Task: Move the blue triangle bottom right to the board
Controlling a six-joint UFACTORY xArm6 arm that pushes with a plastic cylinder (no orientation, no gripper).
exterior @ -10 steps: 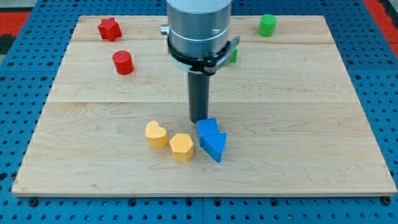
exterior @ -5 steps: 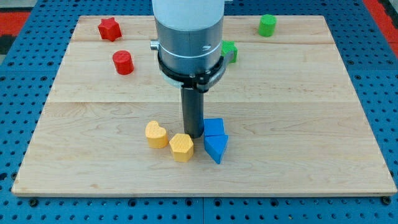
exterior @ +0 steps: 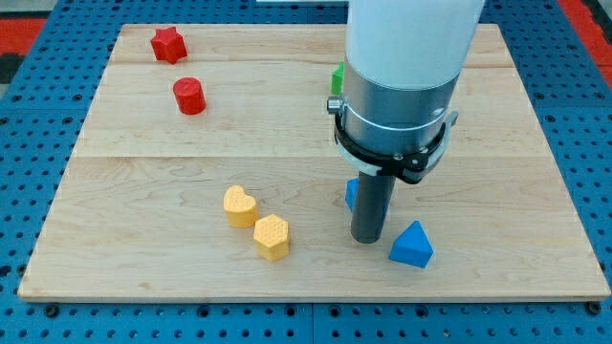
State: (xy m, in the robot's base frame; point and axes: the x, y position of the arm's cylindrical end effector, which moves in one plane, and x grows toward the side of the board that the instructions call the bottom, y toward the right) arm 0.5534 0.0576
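The blue triangle (exterior: 412,245) lies on the wooden board (exterior: 143,191) in the lower right part, some way in from the bottom right corner. My tip (exterior: 367,239) rests on the board just left of the triangle, close to it. A second blue block (exterior: 351,194) peeks out behind the rod, mostly hidden.
A yellow heart block (exterior: 239,205) and a yellow hexagon block (exterior: 272,236) lie left of my tip. A red star (exterior: 167,44) and a red cylinder (exterior: 189,96) sit at the top left. A green block (exterior: 338,76) shows partly behind the arm.
My tip has moved right, from between the yellow hexagon and the blue blocks. The blue triangle has slid right and slightly down, away from the other blue block. The yellow hexagon shifted a little left.
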